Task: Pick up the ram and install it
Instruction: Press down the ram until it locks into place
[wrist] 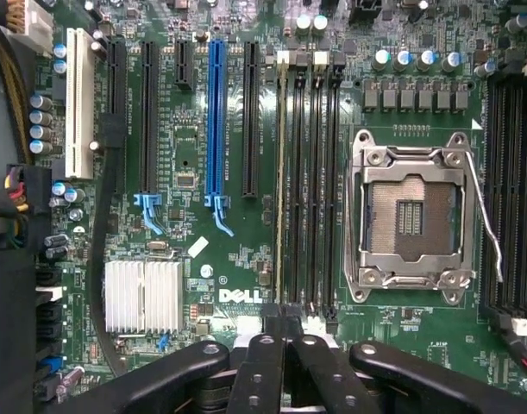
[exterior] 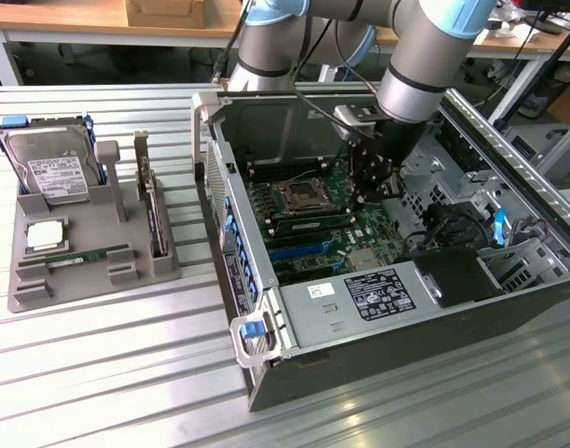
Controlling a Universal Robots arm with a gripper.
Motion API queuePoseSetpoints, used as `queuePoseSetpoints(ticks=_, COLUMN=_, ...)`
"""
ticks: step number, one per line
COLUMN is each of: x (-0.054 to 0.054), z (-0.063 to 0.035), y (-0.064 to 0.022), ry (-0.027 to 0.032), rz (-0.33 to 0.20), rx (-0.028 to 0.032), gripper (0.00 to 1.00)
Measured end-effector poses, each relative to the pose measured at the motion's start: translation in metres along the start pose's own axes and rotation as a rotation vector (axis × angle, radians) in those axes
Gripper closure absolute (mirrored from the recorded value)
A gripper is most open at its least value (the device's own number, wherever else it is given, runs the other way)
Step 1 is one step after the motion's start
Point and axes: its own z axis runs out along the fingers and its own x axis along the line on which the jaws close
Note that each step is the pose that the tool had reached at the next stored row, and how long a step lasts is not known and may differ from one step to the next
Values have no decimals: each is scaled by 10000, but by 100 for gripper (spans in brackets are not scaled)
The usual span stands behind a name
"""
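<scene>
One green ram (exterior: 89, 254) lies flat in the grey holder tray (exterior: 33, 289) at the exterior view's left. Another ram (wrist: 280, 172) stands edge-on in the memory slot beside the empty CPU socket (wrist: 411, 217); in the exterior view this ram (exterior: 317, 223) shows as a green strip on the motherboard. My gripper (exterior: 373, 182) hangs inside the open computer case (exterior: 266, 373). In the wrist view my gripper (wrist: 285, 326) is shut, its black tips together right over one end of the seated stick. Whether they touch it I cannot tell.
The tray also carries a silver hard drive (exterior: 51, 168), a CPU chip (exterior: 44, 235) and an upright expansion card (exterior: 154, 210). Inside the case are a power supply (exterior: 359, 299), black and blue card slots (wrist: 216, 121), a small heatsink (wrist: 142, 296) and cable bundles (wrist: 13, 207).
</scene>
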Motion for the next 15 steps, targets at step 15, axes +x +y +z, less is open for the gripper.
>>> queuePoseSetpoints(ticks=15, x=-8, z=55, y=1050, ry=1, rz=7, rx=208, gripper=89)
